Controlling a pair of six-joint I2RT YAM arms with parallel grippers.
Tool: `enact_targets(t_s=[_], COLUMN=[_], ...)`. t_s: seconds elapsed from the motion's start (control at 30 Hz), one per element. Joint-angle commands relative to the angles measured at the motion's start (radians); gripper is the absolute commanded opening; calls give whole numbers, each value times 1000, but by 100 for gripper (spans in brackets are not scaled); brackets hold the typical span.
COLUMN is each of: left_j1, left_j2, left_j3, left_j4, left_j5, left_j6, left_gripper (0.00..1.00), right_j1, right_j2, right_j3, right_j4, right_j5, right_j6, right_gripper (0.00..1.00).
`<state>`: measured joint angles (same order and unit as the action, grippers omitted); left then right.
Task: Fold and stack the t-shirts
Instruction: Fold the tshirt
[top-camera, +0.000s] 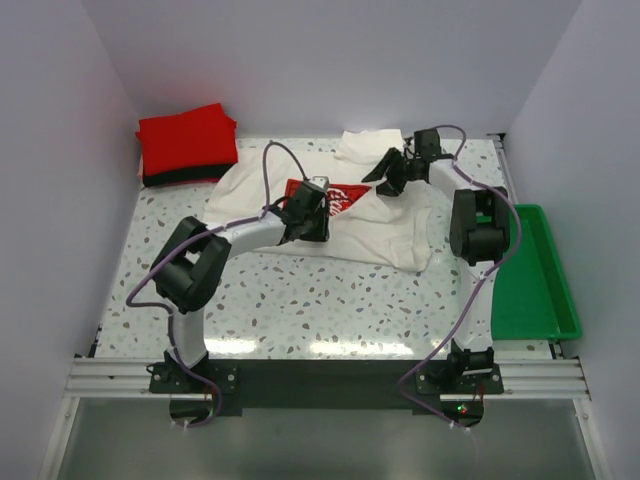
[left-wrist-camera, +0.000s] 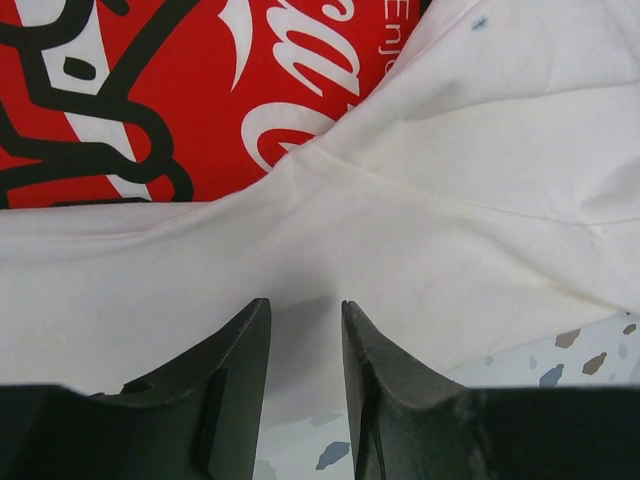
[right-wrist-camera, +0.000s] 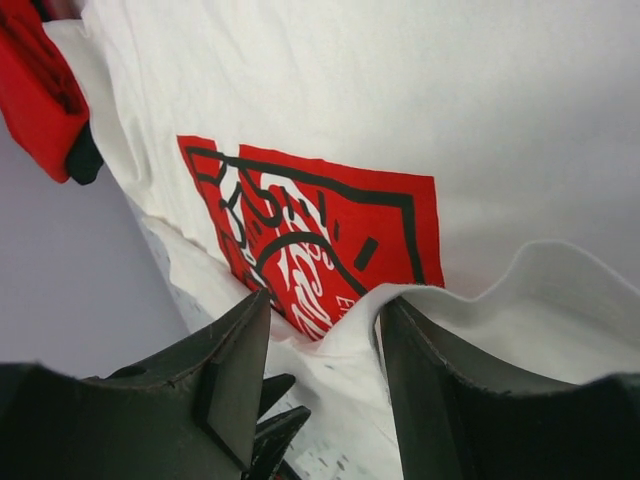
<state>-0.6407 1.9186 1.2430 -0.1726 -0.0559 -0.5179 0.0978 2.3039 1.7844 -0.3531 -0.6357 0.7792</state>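
Observation:
A cream-white t-shirt (top-camera: 395, 225) lies spread across the back middle of the table, its red rectangular print (top-camera: 338, 196) facing up. My left gripper (top-camera: 315, 207) is low over the shirt at the print's near edge. In the left wrist view its jaws (left-wrist-camera: 305, 310) stand apart, with only the shirt's hem (left-wrist-camera: 300, 260) and table showing in the gap. My right gripper (top-camera: 388, 177) hovers over the shirt's far right part. It (right-wrist-camera: 323, 300) is open, and a raised fold of white cloth (right-wrist-camera: 440, 295) leans on its right finger. Folded red (top-camera: 186, 140) and black (top-camera: 172, 180) shirts sit stacked at the back left.
A green plastic tray (top-camera: 530, 290) stands along the table's right edge. White walls close in the left, back and right sides. Bare speckled tabletop (top-camera: 300, 300) stretches between the shirt and the arm bases.

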Motion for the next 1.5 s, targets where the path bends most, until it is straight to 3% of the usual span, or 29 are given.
enact_targets(t_s=[0.0, 0.17, 0.37, 0.73, 0.83, 1.07, 1.3, 1.47], left_j1=[3, -5, -11, -13, -13, -11, -11, -11], left_j2=[5, 10, 8, 2, 2, 2, 3, -3], left_j3=[-22, -45, -65, -70, -73, -76, -77, -80], left_j4=[77, 93, 99, 96, 97, 97, 99, 99], left_j5=[16, 14, 10, 2, 5, 2, 8, 7], left_j6=[-27, -36, -44, -42, -44, -42, -44, -44], left_gripper=[39, 38, 37, 37, 37, 37, 37, 37], right_j1=[3, 10, 31, 63, 65, 69, 68, 71], right_j2=[-31, -35, -58, -146, -153, -69, -41, -83], right_j3=[52, 50, 56, 0, 0, 186, 216, 192], right_j4=[-135, -205, -270, -285, -242, -302, -323, -371], right_j5=[97, 166, 248, 363, 349, 311, 289, 378], right_j6=[-84, -161, -245, -293, -291, -294, -291, -336], right_gripper=[51, 52, 61, 60, 60, 61, 61, 59])
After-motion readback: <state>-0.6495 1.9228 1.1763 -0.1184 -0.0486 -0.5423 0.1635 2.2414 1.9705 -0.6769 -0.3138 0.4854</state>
